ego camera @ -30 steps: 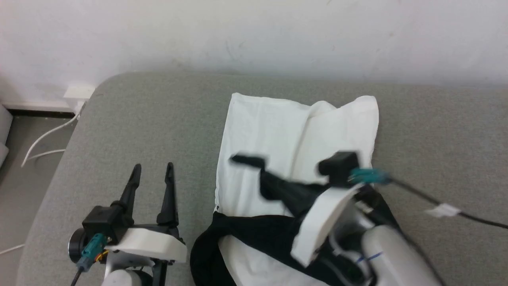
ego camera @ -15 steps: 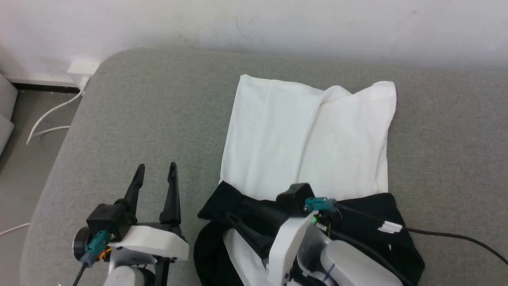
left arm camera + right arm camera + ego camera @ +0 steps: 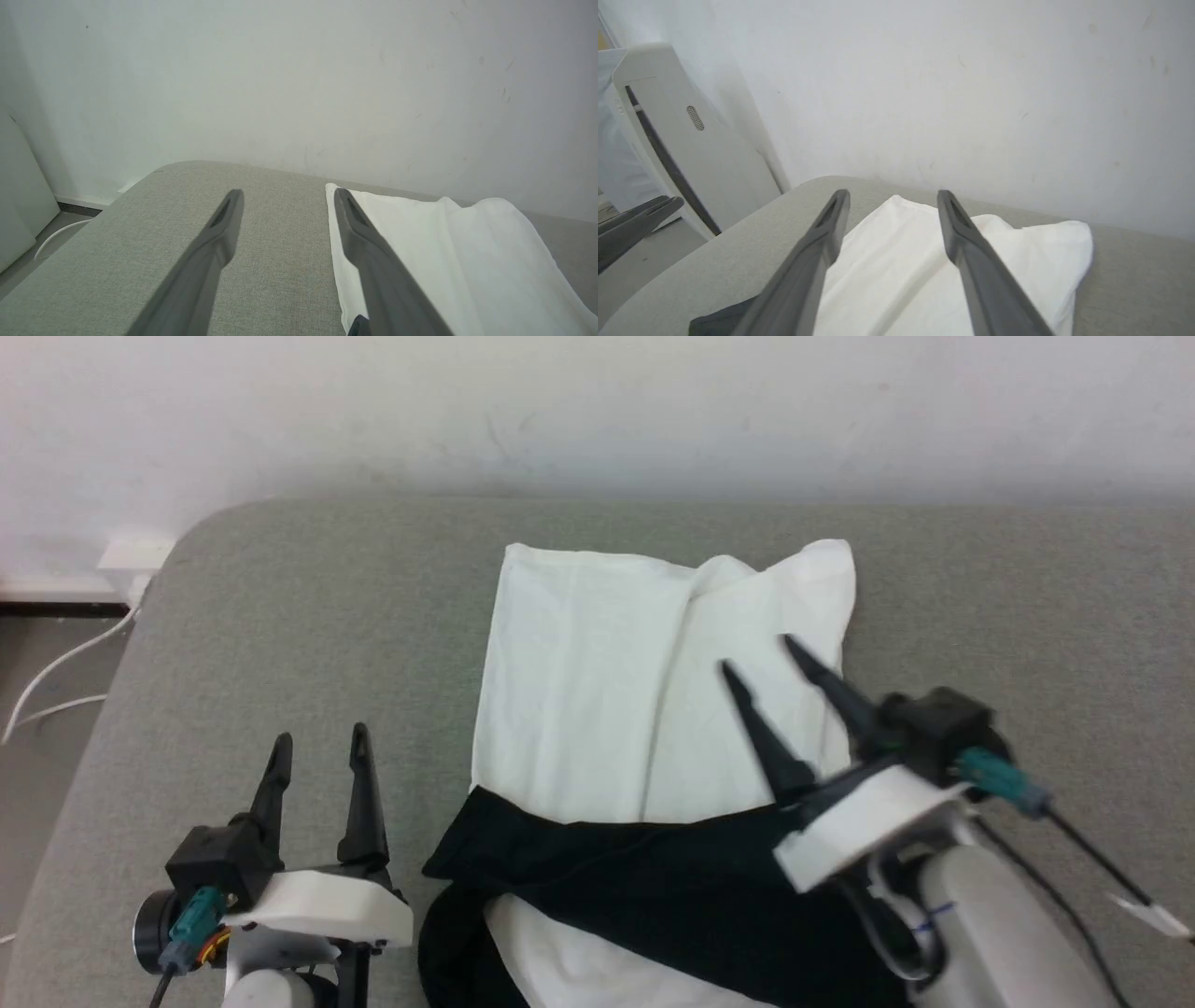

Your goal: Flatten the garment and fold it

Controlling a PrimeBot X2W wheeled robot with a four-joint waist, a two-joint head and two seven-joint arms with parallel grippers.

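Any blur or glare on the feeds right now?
Head view: right gripper slightly blurred; the shirt has a washed-out white panel with faint creases, and its black band shows little detail. Left wrist view: even light, fingers soft up close. Right wrist view: fingers likewise soft, no glare.

Grey cushion (image 3: 280, 616); white wall (image 3: 597, 401); wall socket (image 3: 135, 553).

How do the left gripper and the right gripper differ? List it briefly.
The left gripper sits over bare grey cushion beside the garment; the right gripper is over the garment's white panel. The left gripper's fingers point straight up the head view; the right gripper's lean toward its upper left. Both are open and hold nothing.
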